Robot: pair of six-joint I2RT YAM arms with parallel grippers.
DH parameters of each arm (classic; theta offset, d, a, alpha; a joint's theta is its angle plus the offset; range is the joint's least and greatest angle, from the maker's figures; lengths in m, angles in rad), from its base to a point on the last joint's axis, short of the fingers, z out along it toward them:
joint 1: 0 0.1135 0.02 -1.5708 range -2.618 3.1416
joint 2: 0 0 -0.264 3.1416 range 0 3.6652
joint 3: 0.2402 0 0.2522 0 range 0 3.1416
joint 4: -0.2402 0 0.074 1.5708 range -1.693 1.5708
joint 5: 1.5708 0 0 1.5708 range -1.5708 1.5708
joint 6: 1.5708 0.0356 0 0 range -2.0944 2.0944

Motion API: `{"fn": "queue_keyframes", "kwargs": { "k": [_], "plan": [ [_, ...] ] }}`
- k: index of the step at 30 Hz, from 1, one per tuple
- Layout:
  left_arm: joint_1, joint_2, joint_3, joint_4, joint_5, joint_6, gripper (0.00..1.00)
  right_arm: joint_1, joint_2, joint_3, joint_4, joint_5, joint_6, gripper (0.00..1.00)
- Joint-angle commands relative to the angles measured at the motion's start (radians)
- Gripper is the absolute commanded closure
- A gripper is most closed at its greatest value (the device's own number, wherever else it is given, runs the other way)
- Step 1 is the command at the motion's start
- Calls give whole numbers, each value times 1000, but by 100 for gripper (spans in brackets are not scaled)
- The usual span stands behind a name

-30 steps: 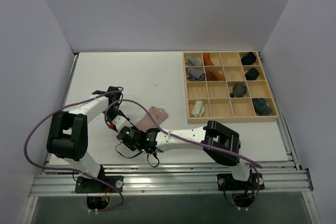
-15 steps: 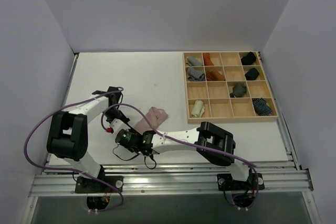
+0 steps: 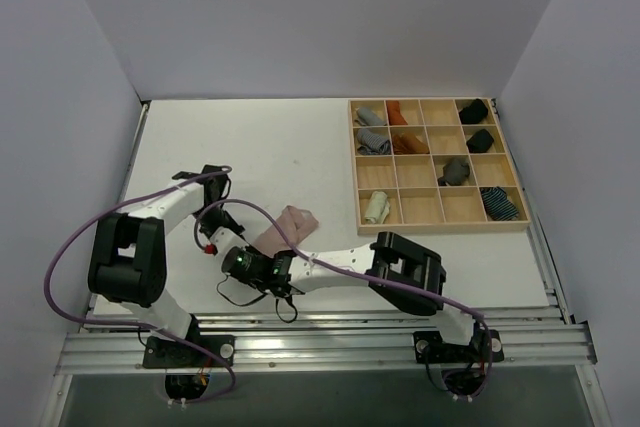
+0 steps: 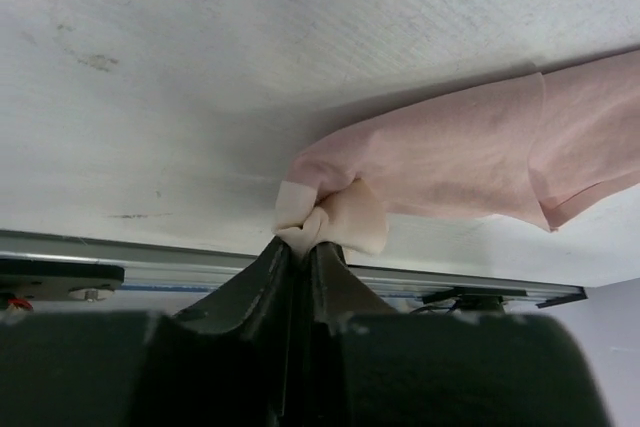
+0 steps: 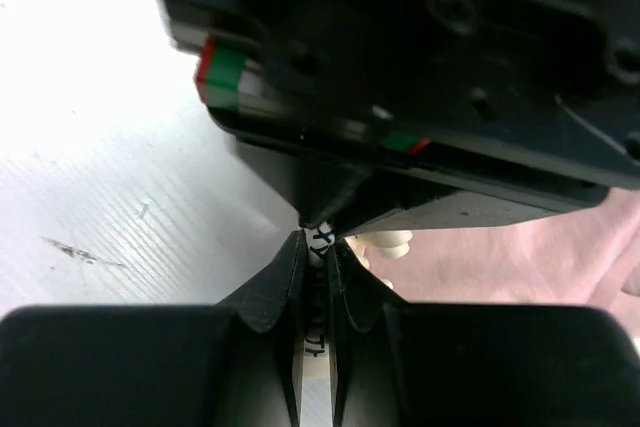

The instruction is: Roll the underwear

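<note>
**A:** What is the left gripper point(image 4: 300, 245) doing?

**B:** Its jaws are pinched together on the beige edge of the pink underwear point(image 4: 450, 152). The cloth bunches at the tips and spreads away over the white table point(image 4: 200, 67).

**A:** And the right gripper point(image 5: 316, 247)?

**B:** Its jaws are drawn close, clamped on a white printed strip point(image 5: 313, 342) at that same cloth's edge, right under the left gripper's black body.

**A:** Where is all this, taking the wooden tray point(image 3: 450, 229) as the mark?

**B:** Both grippers meet to the left of the tray, nearer the arm bases than its near-left corner. The pink underwear lies between them and that corner, apart from the tray.

**A:** Anything inside the tray?

**B:** A pale rolled underwear point(image 3: 377, 207) sits in the leftmost compartment of the near row, and a blue-striped roll point(image 3: 500, 204) in the rightmost of that row. Grey rolls point(image 3: 372, 117), rust rolls point(image 3: 398, 112) and black rolls point(image 3: 473, 110) fill compartments in the rows behind
</note>
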Motion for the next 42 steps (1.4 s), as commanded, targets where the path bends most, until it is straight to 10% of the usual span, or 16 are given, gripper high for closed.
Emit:
{"fn": "queue_keyframes", "kwargs": {
  "k": [1, 6, 20, 42],
  "plan": [
    [38, -60, 71, -63, 24, 23, 79, -35, -50, -57, 20, -145, 19, 100],
    [127, -49, 139, -123, -28, 107, 58, -138, -64, -91, 43, -454, 92, 100],
    [146, -163, -34, 143, 129, 167, 54, -345, 48, -97, 135, -875, 322, 100],
    [9, -106, -74, 214, -40, 34, 47, -425, 26, -244, 310, -949, 370, 100]
  ]
}}
